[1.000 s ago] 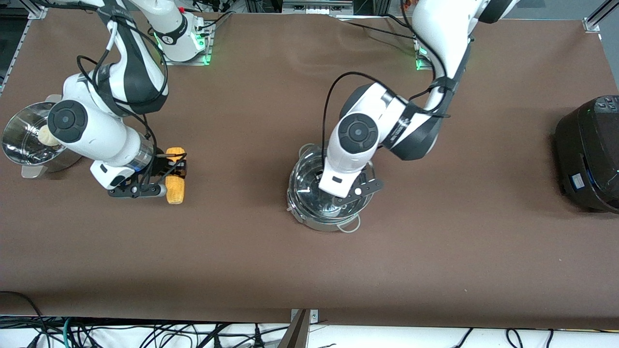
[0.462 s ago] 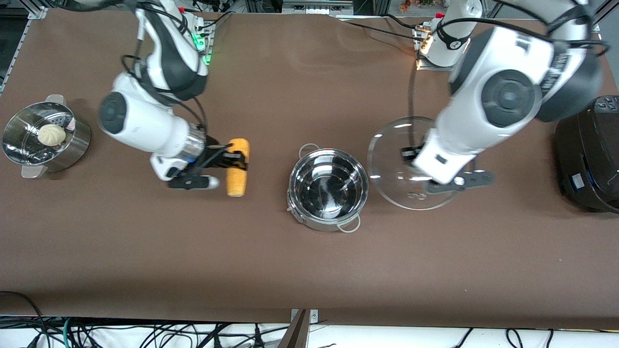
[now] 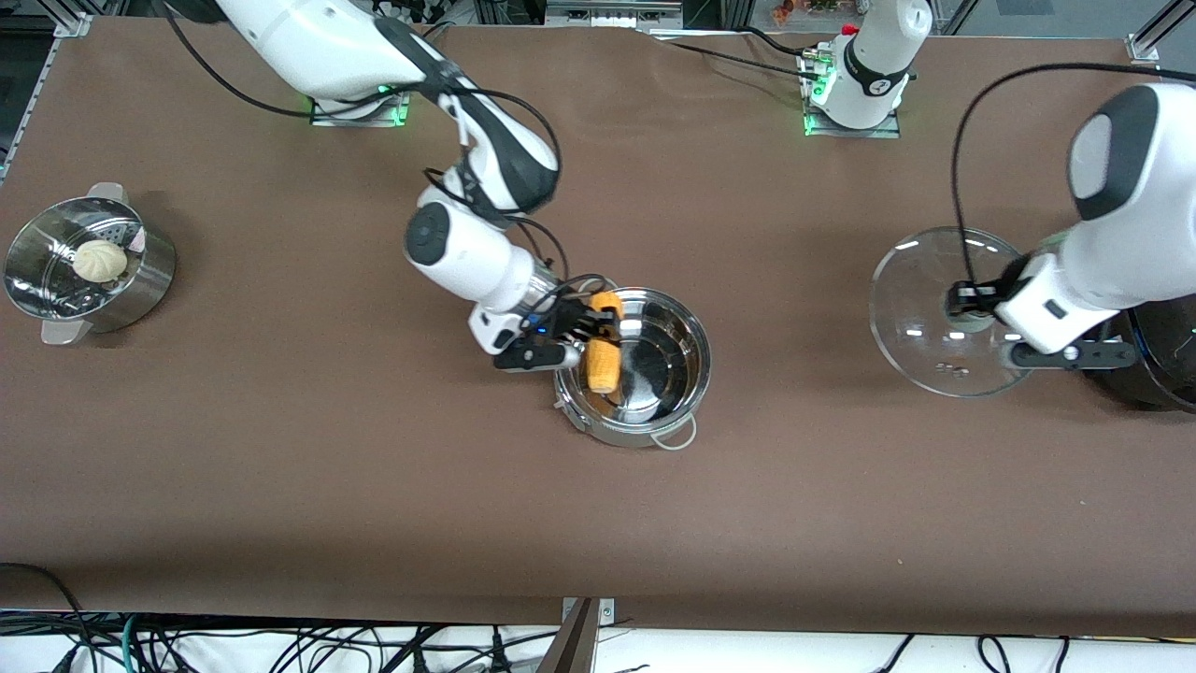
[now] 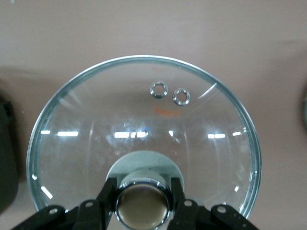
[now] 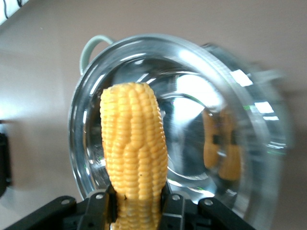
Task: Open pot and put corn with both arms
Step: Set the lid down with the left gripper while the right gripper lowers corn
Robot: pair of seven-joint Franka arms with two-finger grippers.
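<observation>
The shiny steel pot (image 3: 654, 411) stands open in the middle of the table; it also shows in the right wrist view (image 5: 201, 81). My right gripper (image 3: 584, 338) is shut on the yellow corn (image 3: 605, 355) and holds it over the pot's rim at the right arm's end. In the right wrist view the corn (image 5: 134, 143) stands between the jaws (image 5: 136, 208). My left gripper (image 3: 972, 308) is shut on the knob (image 4: 142, 203) of the clear glass lid (image 3: 925, 290) and holds it in the air toward the left arm's end. The lid (image 4: 144, 110) fills the left wrist view.
A steel steamer (image 3: 140, 280) with a white bun (image 3: 100, 260) stands at the right arm's end of the table. A black cooker (image 3: 1159, 374) stands at the left arm's end, partly under the left arm and beside the lid.
The right gripper carried the corn from the table beside the steamer to over the pot. The left gripper lifted the lid off the pot and carried it toward the black cooker.
</observation>
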